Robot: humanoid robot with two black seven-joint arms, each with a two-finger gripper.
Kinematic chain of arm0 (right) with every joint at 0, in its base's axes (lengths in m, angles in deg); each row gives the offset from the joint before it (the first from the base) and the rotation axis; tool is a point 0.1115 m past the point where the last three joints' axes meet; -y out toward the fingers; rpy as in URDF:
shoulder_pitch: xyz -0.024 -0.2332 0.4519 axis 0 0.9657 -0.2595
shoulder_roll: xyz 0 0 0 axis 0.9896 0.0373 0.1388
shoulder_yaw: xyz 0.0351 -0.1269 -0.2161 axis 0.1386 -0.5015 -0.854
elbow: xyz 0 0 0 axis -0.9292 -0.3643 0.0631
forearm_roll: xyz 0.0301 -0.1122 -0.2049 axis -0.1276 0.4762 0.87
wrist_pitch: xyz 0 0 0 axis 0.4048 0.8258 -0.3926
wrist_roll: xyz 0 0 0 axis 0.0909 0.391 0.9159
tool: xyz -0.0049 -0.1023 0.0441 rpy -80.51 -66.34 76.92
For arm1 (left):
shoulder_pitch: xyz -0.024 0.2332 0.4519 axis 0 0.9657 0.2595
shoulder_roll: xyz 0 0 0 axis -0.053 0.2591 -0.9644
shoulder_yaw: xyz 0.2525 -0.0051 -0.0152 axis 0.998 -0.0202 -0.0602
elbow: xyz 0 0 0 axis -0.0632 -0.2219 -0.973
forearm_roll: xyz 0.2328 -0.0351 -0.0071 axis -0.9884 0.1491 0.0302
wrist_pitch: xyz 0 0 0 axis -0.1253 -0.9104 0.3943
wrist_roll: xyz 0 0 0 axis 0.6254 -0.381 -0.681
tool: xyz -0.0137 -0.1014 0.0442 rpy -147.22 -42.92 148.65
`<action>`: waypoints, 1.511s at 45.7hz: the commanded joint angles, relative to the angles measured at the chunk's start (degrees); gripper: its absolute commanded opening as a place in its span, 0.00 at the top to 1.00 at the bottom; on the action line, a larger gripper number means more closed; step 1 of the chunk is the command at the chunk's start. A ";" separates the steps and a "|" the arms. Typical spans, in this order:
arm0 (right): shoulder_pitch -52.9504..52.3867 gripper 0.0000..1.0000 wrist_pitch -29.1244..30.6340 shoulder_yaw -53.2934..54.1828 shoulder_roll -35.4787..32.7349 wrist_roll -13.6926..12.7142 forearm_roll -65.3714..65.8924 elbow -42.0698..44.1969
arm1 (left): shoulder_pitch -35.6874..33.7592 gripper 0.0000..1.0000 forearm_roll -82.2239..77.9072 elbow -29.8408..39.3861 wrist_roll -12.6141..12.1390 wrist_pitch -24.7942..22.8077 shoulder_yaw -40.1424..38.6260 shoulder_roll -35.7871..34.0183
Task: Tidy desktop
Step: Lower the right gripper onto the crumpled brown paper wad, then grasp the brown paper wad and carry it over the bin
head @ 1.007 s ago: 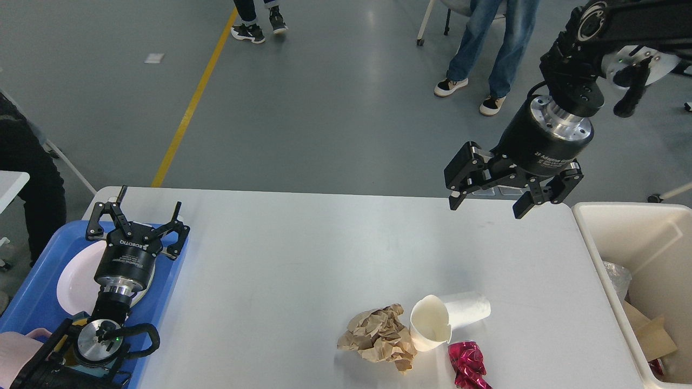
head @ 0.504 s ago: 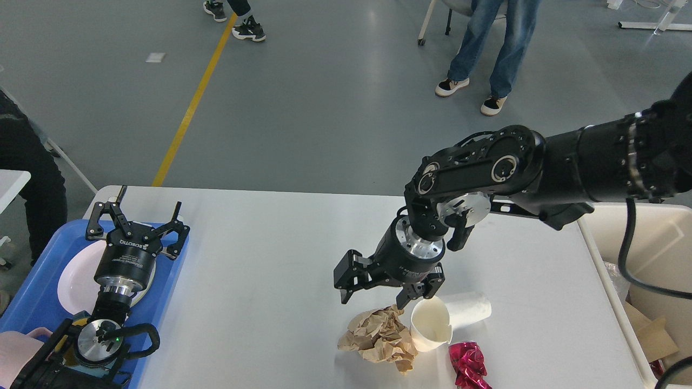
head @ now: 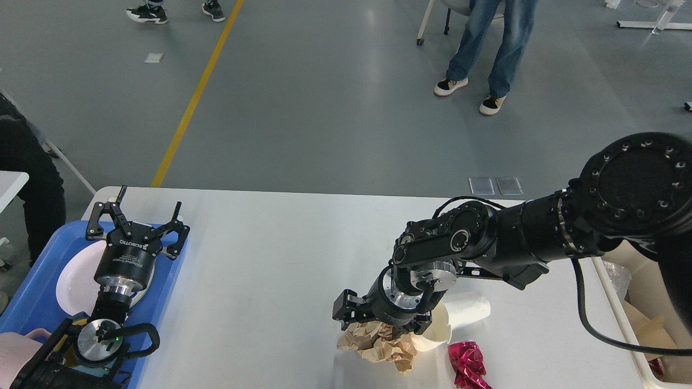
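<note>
Right gripper point(head: 378, 323) down on crumpled brown paper ball point(head: 378, 346) near tabletop point(head: 270, 259) front edge, jaws wide astride it. Paper looks light, soft, crushable (grip mid-bulk). Left gripper point(head: 138, 219) wide above blue tray point(head: 32, 292).

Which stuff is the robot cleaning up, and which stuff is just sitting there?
Cleaning up:
desktop
brown paper
cup
red wrapper
right end effector, down on the paper
bin

Just there:
blue tray
plate
left end effector
people's legs
</note>
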 commanded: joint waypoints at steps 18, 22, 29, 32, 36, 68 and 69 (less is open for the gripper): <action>4.93 0.56 -2.51 -0.51 1.48 -0.01 0.30 3.71 | 0.00 0.04 0.00 0.00 0.00 0.01 0.00 0.00; 5.46 0.84 -2.42 -0.69 1.57 -0.19 0.22 3.62 | 0.00 0.03 0.00 0.00 0.00 0.01 0.00 0.00; 5.55 1.00 -2.95 -0.78 1.75 -0.10 -0.49 3.45 | 0.00 0.04 0.00 0.00 0.00 0.01 0.00 0.00; 5.37 1.00 -2.69 -0.78 1.83 -0.10 -0.58 3.27 | 0.00 0.04 0.00 0.00 0.00 0.01 0.00 0.00; 4.84 1.00 -1.98 -0.69 1.92 -0.19 -0.58 2.57 | 0.00 0.04 0.00 0.00 0.00 0.01 0.00 0.00; -24.06 1.00 23.85 -0.60 -13.18 0.60 -14.64 -6.39 | 0.00 0.04 0.00 0.00 0.00 0.01 0.00 0.00; -25.55 1.00 24.73 -0.86 -14.41 0.52 -14.73 -6.66 | 0.00 0.04 0.00 0.00 0.00 0.01 0.00 0.00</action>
